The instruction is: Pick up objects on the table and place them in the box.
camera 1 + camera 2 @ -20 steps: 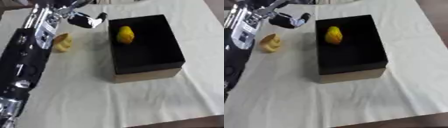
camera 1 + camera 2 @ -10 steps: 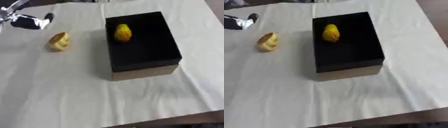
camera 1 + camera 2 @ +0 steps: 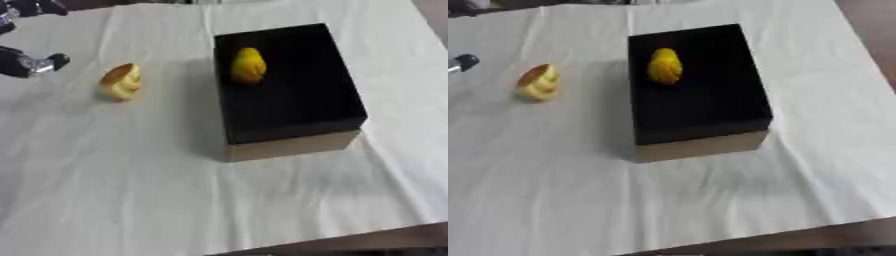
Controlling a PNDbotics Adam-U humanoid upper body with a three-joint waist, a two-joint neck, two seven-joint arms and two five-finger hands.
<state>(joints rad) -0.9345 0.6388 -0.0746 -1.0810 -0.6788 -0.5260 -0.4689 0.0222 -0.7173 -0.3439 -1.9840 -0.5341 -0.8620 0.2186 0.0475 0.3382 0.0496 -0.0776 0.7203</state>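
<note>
I see the black box [image 3: 289, 90] sitting toward the far right of the cloth-covered table [image 3: 175, 200], with one yellow fruit [image 3: 248, 65] already inside, near its far left corner. The other piece, a yellow-orange thing [image 3: 120, 81] that might be a pastry or a cut fruit (the view is too soft for me to say), lies on the cloth just left of the box, apart from it.

My left hand [image 3: 31, 64] shows only at the table's far left edge, as a dark tip with a silver part; it is near the piece but not touching it. I cannot tell whether its fingers are spread or curled. My right hand is out of sight.

I judge the step in hand to be fetching that last piece. To do it well, I would bring the left hand in from the left edge, low over the cloth, with fingers and thumb apart on either side of the piece, and close across its narrower width. It looks rounded, so it could roll or skid toward the box wall if nudged from one side only. I would lift it clear of the rim before carrying it across, and set it down in the bare near half of the box, away from the fruit.
</note>
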